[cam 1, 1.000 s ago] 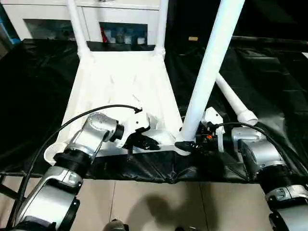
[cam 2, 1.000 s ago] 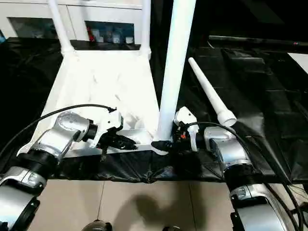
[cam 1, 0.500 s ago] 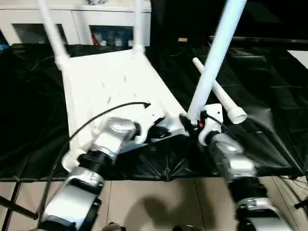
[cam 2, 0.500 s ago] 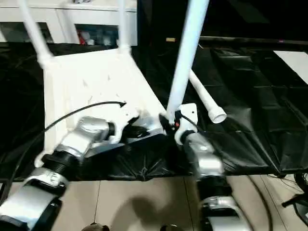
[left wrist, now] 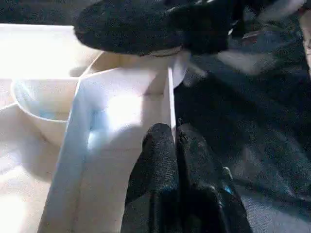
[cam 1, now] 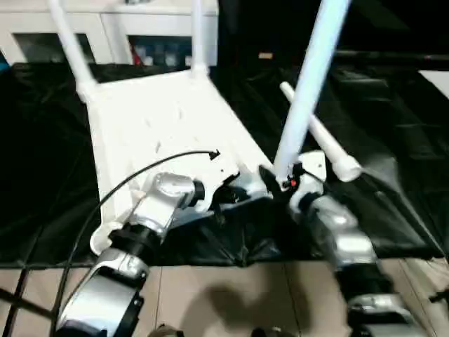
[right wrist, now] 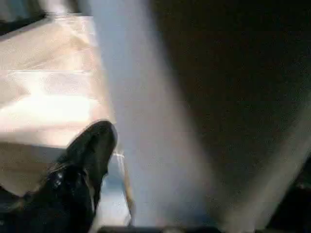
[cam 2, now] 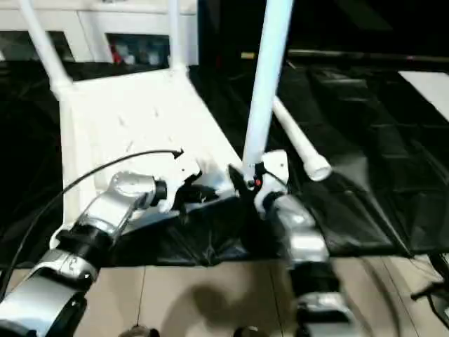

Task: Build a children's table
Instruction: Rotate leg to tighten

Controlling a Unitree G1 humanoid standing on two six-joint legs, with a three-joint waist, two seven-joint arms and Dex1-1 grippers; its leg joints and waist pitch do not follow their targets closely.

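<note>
- Left eye view: tabletop [cam 1: 161, 119] lies underside up on the black-covered counter [cam 1: 42, 175], its near edge at the counter's front edge.
- Left end effector [left wrist: 176, 145], fingers pressed together, clamps the tabletop's thin near wall.
- Right end effector [cam 1: 280, 184] grips the base of the near-right leg [cam 1: 309, 84], which stands tilted at the corner.
- Two far legs [cam 1: 66, 42] stand in their sockets.
- Loose leg [cam 1: 319, 137] lies on open black sheet to the right.

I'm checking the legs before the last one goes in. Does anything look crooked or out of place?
The leg at the near right corner of the tabletop leans to the right, while the two far legs stand straighter. The right gripper holds its base. A fourth leg lies loose on the black sheet.
</note>
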